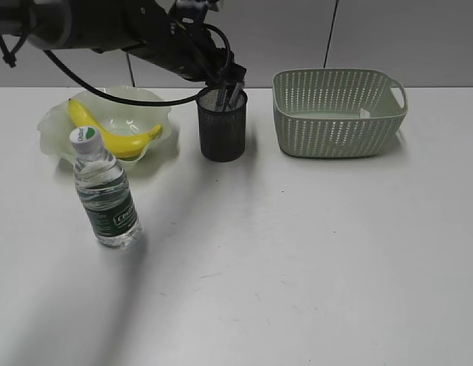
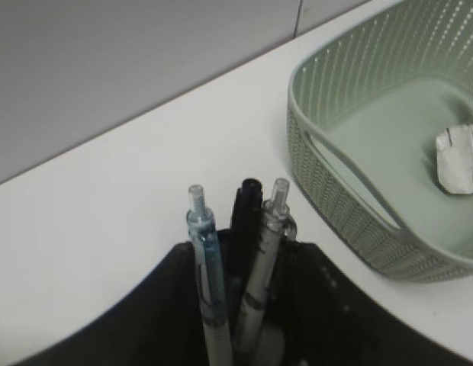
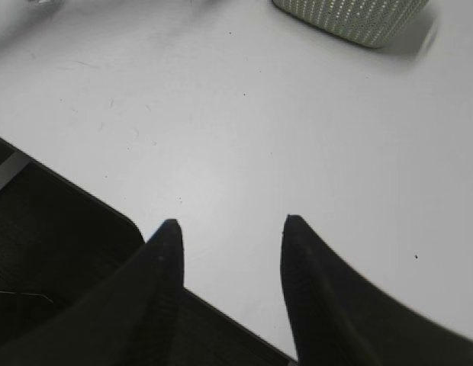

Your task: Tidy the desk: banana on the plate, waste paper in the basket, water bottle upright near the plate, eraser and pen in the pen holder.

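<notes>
- Your left tool (image 1: 230, 82) sits at the mouth of the black mesh pen holder (image 1: 222, 130). Its own fingers are dark shapes low in the left wrist view, and it is open, not gripping.
- Three pens (image 2: 208, 293) stand upright between those shapes: two clear, one black.
- Your right tool (image 3: 229, 229) hangs open over bare table (image 3: 244, 130), fingers apart, nothing between them.
- Banana (image 1: 114, 133) lies in the pale green ruffled plate (image 1: 52, 131), far left.
- Water bottle (image 1: 105, 191) stands upright just in front of the plate, white cap up.
- Basket (image 1: 339, 114) sits right of the pen holder, apart from it.
- Waste paper (image 2: 459, 156) lies on the basket floor.
- Eraser can't be made out in any view.
</notes>
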Robot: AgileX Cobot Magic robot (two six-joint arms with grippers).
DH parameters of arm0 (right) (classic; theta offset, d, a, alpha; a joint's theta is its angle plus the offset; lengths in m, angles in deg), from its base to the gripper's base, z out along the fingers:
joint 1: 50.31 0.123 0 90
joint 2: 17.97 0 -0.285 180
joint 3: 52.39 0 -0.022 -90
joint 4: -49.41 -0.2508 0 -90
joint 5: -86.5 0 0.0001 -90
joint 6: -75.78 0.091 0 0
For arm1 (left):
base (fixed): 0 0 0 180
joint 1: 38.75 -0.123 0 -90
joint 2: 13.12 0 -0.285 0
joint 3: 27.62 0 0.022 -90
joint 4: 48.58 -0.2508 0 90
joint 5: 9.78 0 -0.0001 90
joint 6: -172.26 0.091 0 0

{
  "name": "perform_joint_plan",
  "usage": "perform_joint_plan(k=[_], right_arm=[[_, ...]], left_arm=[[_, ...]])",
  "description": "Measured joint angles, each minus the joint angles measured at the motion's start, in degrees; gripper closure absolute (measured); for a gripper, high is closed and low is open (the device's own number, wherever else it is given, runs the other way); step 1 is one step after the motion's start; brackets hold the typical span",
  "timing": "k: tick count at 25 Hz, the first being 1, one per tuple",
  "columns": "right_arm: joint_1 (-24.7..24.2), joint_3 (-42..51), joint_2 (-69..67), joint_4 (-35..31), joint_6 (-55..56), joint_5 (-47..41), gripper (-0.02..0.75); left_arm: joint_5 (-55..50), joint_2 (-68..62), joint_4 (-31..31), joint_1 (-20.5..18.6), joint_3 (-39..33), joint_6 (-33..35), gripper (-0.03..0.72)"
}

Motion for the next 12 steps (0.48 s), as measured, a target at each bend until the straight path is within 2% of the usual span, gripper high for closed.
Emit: perform_joint_plan(k=[6, 12], right_arm=[[0.00, 0.00, 0.00, 0.00, 0.00, 0.00, 0.393], [0.00, 0.00, 0.00, 0.00, 0.00, 0.00, 0.394]], left_arm=[[-1.85, 1.04, -0.12, -0.04, 0.00, 0.00, 0.319], [-14.75, 10.39, -4.62, -0.04, 0.00, 0.00, 0.319]])
